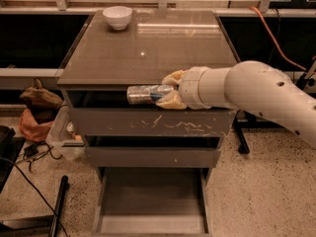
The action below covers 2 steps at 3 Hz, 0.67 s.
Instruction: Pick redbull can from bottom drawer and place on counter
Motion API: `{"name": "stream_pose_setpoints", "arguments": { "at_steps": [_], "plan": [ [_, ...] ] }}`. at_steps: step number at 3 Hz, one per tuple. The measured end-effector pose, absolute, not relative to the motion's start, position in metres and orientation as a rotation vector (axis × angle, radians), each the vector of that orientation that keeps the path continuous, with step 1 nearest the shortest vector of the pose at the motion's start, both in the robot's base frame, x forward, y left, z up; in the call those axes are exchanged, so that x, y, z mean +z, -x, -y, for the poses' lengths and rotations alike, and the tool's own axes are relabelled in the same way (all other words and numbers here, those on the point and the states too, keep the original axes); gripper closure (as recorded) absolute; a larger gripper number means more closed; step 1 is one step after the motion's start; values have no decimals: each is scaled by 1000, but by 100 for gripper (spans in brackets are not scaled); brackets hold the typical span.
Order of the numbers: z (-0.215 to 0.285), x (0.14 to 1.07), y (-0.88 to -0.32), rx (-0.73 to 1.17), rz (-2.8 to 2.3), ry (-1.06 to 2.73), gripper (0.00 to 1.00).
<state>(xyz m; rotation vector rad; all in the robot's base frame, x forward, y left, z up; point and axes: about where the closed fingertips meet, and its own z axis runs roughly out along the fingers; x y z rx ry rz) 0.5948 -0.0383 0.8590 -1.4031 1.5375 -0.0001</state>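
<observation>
Grey-brown counter (113,58) gleams; tool (169,90) clamps redbull can (143,94) at its front edge.

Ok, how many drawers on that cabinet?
3: top drawer under the counter, middle drawer below it, bottom drawer pulled open. Gripper holds the can before the top one.
</observation>
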Motion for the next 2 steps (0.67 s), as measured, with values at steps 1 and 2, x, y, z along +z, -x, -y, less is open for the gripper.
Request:
{"name": "stream_pose_setpoints", "arguments": {
  "at_steps": [1, 2],
  "plan": [
    [54, 893, -625, -70, -1490, 1403, 100],
    [82, 920, -673, -139, -1488, 1362, 100]
  ]
}}
